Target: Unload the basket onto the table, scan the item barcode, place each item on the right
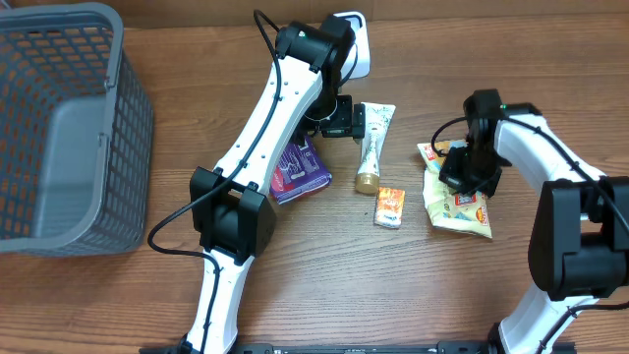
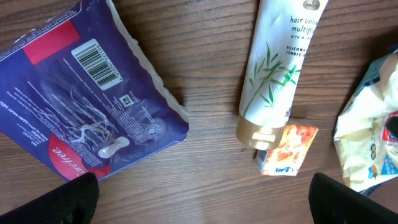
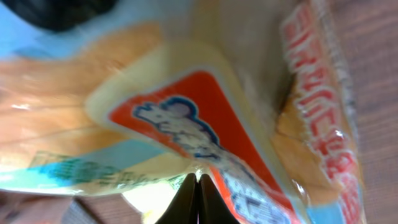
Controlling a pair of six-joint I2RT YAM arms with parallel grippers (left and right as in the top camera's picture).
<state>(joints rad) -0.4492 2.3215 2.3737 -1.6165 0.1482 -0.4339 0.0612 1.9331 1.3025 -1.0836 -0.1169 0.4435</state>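
My right claw, tips together, is down on the yellow snack packet at the right side of the bench; I cannot tell whether it pinches the film. My left claw gapes wide, well apart to the left, so the right arm is nearer.

Overhead slants down — left wrist nearer, shares tube; right wrist point-blank on packet.
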